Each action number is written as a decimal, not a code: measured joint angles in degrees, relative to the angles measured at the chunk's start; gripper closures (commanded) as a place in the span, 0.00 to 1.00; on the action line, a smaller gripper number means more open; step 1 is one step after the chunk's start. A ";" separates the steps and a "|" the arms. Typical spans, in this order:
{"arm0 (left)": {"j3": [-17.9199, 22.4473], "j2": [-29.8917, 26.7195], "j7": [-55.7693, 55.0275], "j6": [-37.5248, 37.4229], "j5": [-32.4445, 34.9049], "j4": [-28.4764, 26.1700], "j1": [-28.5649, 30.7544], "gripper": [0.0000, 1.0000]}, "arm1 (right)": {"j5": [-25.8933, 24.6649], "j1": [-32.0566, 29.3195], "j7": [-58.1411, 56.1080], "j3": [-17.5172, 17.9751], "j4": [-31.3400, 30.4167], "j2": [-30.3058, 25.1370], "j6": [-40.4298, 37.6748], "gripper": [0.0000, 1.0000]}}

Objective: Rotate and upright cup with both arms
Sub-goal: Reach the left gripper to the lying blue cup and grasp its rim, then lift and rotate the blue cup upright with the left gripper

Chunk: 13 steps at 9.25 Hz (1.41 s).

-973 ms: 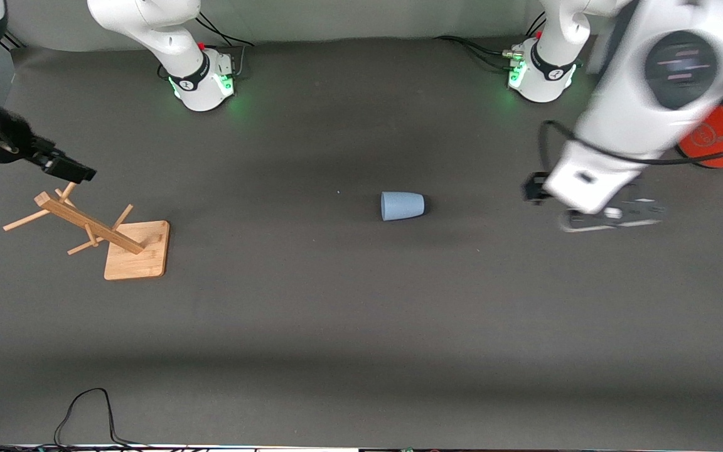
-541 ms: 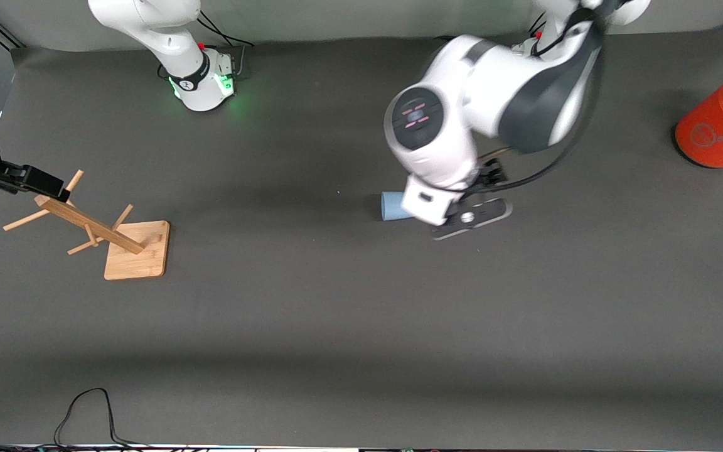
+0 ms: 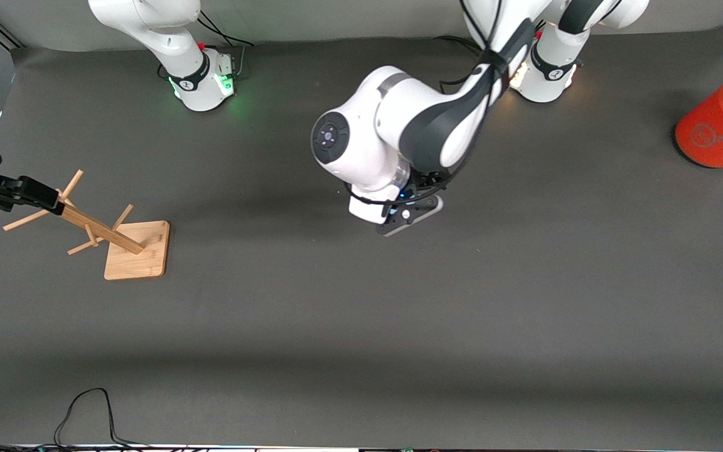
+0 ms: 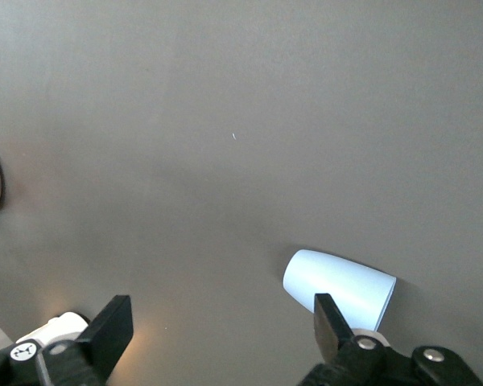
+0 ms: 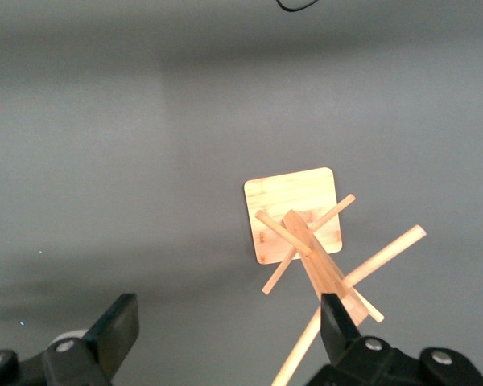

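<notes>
The pale blue cup (image 4: 340, 285) lies on its side on the dark table, seen only in the left wrist view. In the front view the left arm's hand (image 3: 393, 207) is over it and hides it. My left gripper (image 4: 221, 330) is open and empty above the table. One of its fingers (image 4: 326, 322) overlaps the cup's edge, and most of the cup lies outside the gap. My right gripper (image 3: 41, 193) is open and empty over the top of the wooden rack, as the right wrist view (image 5: 225, 330) shows.
A wooden peg rack (image 3: 95, 229) on a square base (image 3: 137, 250) stands at the right arm's end, also seen in the right wrist view (image 5: 306, 233). An orange cylinder with a grey top (image 3: 719, 125) stands at the left arm's end. A black cable (image 3: 85, 408) lies near the front edge.
The left arm has swung from the left arm's end of the table to over the cup and now hides it in the front view. The right gripper has drifted slightly over the rack's top.
</notes>
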 measured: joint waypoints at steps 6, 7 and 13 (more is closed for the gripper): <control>0.00 4.54 4.67 7.70 5.29 0.14 -4.79 0.00 | 0.00 1.17 -0.01 0.60 -0.02 -0.15 0.08 0.00; -0.03 6.54 8.34 12.15 5.59 0.18 -5.40 0.00 | 0.00 1.19 -0.01 0.48 -0.04 -0.16 0.08 0.00; 0.51 11.73 38.03 13.13 6.29 1.06 -6.36 0.00 | 1.32 1.29 -0.01 0.18 -0.34 -0.16 0.08 0.00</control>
